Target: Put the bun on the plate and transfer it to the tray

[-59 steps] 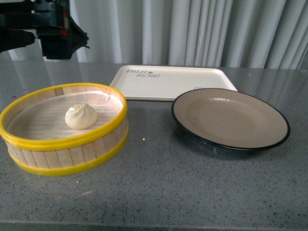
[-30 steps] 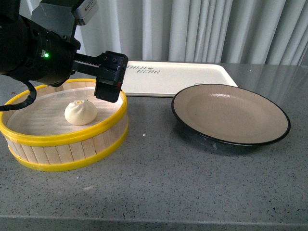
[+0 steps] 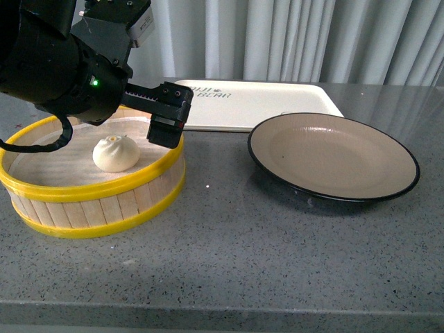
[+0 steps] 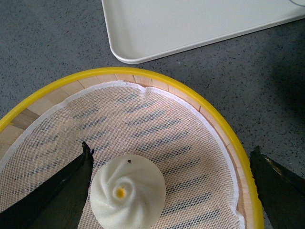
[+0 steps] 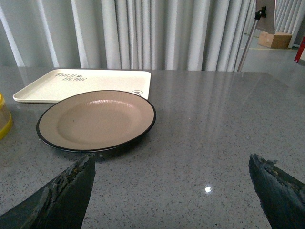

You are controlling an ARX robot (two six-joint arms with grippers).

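Currently left end effector [image 4: 170, 149] gapes wide over the basket [image 4: 228, 138]; bun [image 4: 127, 191] just beside one finger, other finger at yellow rim.

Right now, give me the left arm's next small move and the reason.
Probably shift the left gripper sideways to centre it on the bun before lowering. Its jaws are open, but the bun sits close beside one finger while the other hangs past the yellow rim of the steamer basket.
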